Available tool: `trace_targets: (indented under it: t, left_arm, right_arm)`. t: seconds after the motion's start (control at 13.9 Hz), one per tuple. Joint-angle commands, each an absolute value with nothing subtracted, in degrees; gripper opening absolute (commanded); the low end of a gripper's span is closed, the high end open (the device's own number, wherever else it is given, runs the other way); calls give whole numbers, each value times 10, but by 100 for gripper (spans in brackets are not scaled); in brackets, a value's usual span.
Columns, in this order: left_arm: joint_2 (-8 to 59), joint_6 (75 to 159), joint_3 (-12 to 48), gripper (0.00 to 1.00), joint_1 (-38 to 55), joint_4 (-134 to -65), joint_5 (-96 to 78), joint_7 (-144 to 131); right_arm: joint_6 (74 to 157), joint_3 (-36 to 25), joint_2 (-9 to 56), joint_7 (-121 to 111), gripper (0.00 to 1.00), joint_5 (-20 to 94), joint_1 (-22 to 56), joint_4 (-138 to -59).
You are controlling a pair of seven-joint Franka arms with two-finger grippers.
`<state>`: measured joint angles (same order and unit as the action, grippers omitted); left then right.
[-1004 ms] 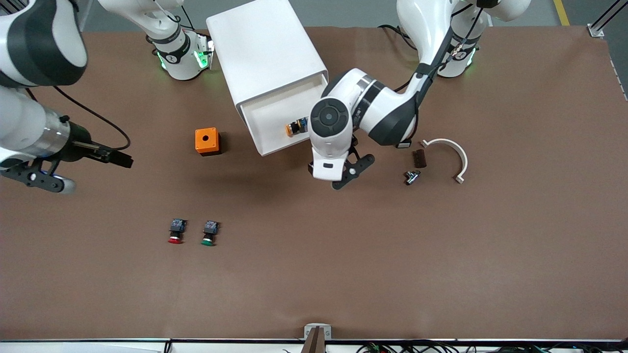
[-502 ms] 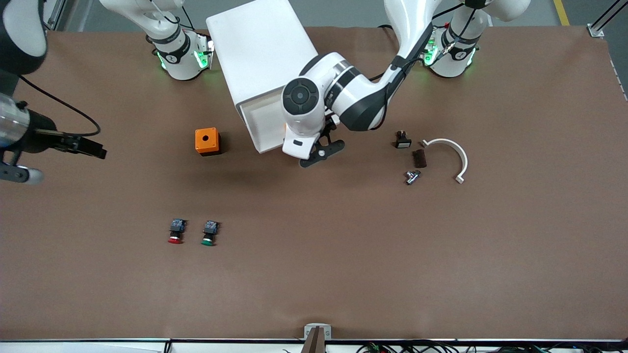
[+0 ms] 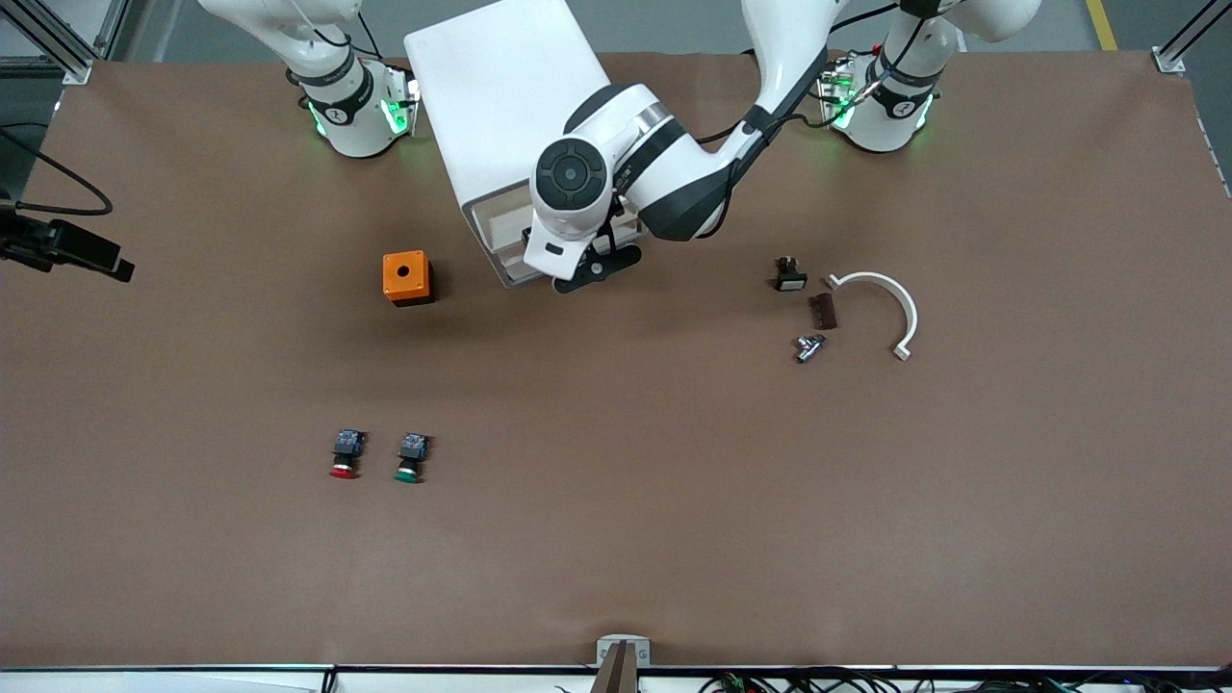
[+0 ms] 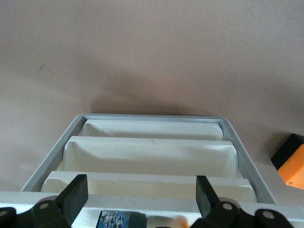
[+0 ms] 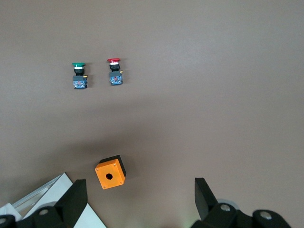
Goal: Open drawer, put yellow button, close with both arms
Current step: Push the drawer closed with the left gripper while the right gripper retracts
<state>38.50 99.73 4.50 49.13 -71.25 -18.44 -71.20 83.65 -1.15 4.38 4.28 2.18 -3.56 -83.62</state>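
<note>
The white cabinet (image 3: pixel 500 96) stands between the two arm bases. Its top drawer (image 3: pixel 496 228) is pulled out a little toward the front camera. My left gripper (image 3: pixel 592 265) hangs over that drawer's front edge and hides the inside in the front view. In the left wrist view my left gripper (image 4: pixel 140 197) is open above the drawer (image 4: pixel 142 203). The yellow button (image 4: pixel 178 221) lies on its side in the drawer, untouched. My right gripper (image 5: pixel 138 197) is open and empty, up over the table at the right arm's end.
An orange box (image 3: pixel 406 277) with a round hole sits beside the cabinet toward the right arm's end. A red-capped button (image 3: pixel 344 455) and a green-capped button (image 3: pixel 411 457) lie nearer the front camera. A white curved clip (image 3: pixel 885 298) and small dark parts (image 3: pixel 821 310) lie toward the left arm's end.
My left hand has swung from beside the drawer to over its front, and the drawer sticks out less. My right arm has drawn back toward the table's edge, almost out of the front view.
</note>
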Motion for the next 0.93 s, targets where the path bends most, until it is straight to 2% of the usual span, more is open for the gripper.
trace_targets:
  t: [0.0, 0.14, 0.65, 0.86]
  left_arm:
    - [381, 998, 69, 100, 490, -728, -202, -708]
    - [381, 998, 77, 100, 490, -736, -214, -708]
    - [382, 997, 86, 100, 476, -757, -232, -703]
    - [376, 993, 86, 100, 419, -751, -226, -707]
  right_arm:
    - [872, -3, -3, 38, 100, 16, -42, -895]
    - [929, -2, -52, 40, 100, 17, -41, -969]
    - [917, -2, -52, 41, 100, 17, -42, -960]
    - [901, -2, -52, 41, 100, 17, -42, -948]
